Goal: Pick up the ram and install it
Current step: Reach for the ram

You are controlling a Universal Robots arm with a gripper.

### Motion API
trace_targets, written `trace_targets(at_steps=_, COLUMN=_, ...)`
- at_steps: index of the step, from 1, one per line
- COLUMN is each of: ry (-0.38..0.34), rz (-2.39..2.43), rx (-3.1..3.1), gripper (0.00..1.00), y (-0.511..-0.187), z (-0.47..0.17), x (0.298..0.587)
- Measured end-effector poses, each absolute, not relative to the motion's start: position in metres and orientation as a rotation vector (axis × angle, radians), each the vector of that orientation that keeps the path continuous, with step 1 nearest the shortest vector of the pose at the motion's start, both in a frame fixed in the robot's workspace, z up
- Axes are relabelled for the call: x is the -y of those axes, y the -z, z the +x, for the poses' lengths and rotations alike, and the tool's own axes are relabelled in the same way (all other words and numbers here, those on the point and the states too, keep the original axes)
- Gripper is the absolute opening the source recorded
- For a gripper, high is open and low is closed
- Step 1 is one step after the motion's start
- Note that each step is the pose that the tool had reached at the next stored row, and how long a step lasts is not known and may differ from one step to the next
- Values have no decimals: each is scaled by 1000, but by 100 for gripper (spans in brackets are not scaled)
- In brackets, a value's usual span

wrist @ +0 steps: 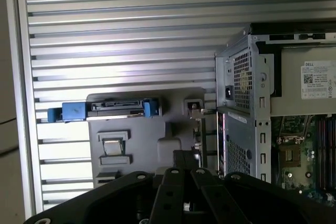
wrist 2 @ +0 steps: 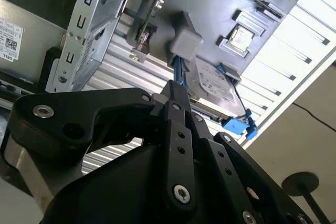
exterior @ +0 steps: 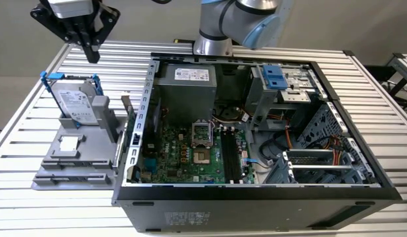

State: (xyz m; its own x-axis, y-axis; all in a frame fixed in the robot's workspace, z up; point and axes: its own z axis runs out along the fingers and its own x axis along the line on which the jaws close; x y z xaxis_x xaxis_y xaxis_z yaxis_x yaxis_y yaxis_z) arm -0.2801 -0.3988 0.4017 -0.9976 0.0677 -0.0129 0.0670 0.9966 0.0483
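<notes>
Logging positions, we found the claw pinched closed and empty above the hard drive, edge-up in its grey holder, apparently lengthwise along the case.

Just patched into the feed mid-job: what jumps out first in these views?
The open computer case dominates the slatted table, motherboard exposed. At the exterior view's left, a silver hard drive in a blue frame stands on a grey fixture, with the closed gripper hovering above it.
</notes>
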Motion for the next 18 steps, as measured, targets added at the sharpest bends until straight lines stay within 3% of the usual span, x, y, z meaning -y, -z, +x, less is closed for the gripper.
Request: trace_targets(at_steps=18, ry=-75, rz=106, rx=-3129, gripper=0, y=-402, z=-301, x=399)
